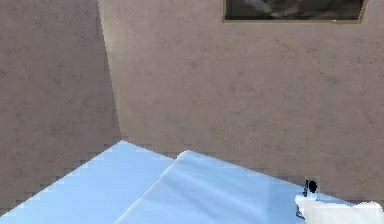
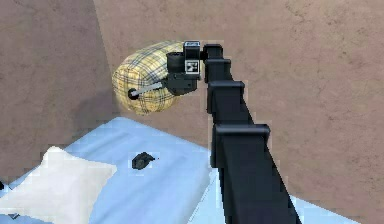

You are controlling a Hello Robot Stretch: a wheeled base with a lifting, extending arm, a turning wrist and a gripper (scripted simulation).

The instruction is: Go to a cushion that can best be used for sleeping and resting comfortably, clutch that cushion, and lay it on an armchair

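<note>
Arm side view: a dark square arm (image 2: 240,150) rises from the bottom edge over a pale blue bed (image 2: 175,185). At its far end the gripper (image 2: 150,88) holds a rounded yellow plaid cushion (image 2: 138,68), which hangs in the air against the brown wall (image 2: 300,60), clear of the bed. How the fingers are set cannot be told. Below, a white pillow (image 2: 65,180) lies on the bed near a small dark object (image 2: 142,159). Forward view: the bed's corner meets two brown walls, with a framed picture (image 1: 292,9) high on the right one
</note>
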